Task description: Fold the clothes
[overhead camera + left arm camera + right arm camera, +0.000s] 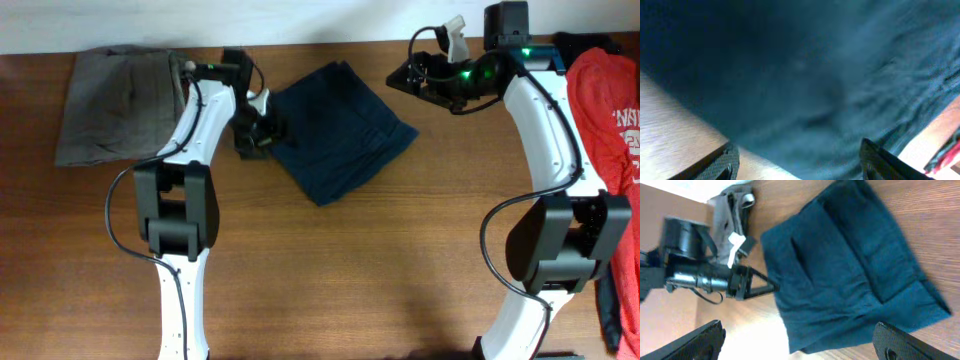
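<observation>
Room for moving shows at the front half of the flat brown wooden table (350,290), where bare wood lies between the two white and black arms. The soft dark navy blue garment (340,130) lies near the back edge, in the middle. It is folded into a rough square that sits turned like a diamond. Its cloth looks thick and a bit wrinkly, with flat layers and straight folded edges, and one corner points to the front. The neatly folded grey garment (115,100) lies in the back left corner, well apart from the navy one. The red T-shirt with white letters (600,100) lies along the right edge, close beside the right arm. The left end effector (255,128) is just at the left edge of the dark navy blue garment, with its black fingers (880,162) spread wide. From its own camera the blue cloth fills almost the whole view past the fingers. A strip of wood shows between the tips, and it has hold of nothing that can be seen. The right end effector (408,78) is by the back edge, to the right of the dark navy blue garment and apart from it. Its fingers (905,340) stand wide apart with nothing between them, and the whole garment lies in front of them on the wood.
</observation>
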Available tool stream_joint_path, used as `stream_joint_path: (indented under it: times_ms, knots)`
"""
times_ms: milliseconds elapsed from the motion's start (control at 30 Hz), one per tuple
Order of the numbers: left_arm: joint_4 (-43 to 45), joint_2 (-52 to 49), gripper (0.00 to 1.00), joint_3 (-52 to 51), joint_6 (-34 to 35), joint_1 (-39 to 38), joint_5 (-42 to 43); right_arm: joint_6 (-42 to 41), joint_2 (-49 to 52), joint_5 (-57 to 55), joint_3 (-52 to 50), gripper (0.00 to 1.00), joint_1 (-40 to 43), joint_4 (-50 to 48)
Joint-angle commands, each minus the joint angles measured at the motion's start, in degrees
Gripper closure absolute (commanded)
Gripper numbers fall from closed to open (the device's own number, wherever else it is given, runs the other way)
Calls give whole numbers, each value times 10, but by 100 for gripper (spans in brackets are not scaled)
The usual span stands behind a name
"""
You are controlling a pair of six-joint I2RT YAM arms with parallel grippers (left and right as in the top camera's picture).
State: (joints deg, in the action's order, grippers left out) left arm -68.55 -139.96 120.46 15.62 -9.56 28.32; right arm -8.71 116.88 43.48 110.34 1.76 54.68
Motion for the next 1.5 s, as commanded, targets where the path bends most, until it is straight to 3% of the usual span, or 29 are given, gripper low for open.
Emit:
stream_joint_path:
  times_ms: [0, 400, 900, 967, 1067, 1100, 1167, 1333, 1467]
  knots:
    - [31, 0, 23, -39, -7, 3, 54, 22, 3, -22, -3, 1, 2, 0]
    - [112, -1, 24, -43, -5, -14, 86, 24, 5, -22, -3, 1, 1, 5]
    - [354, -14, 25, -80, 145, -24, 64, 24, 6, -22, -3, 1, 1, 12]
    - [372, -22, 38, -80, 166, -25, 64, 24, 6, -22, -3, 1, 1, 15]
    - [379, -35, 39, -80, 178, -24, 64, 26, 6, -22, -3, 1, 1, 20]
    - [379, -40, 45, -80, 178, -24, 63, 26, 6, -22, -3, 1, 1, 20]
    - [379, -46, 64, -80, 178, -25, 63, 25, 6, -22, -3, 1, 1, 19]
    - [388, -47, 99, -80, 160, -24, 62, 25, 6, -29, -3, 1, 1, 20]
    - [404, -47, 99, -76, 136, -23, 62, 25, 6, -58, -3, 1, 1, 30]
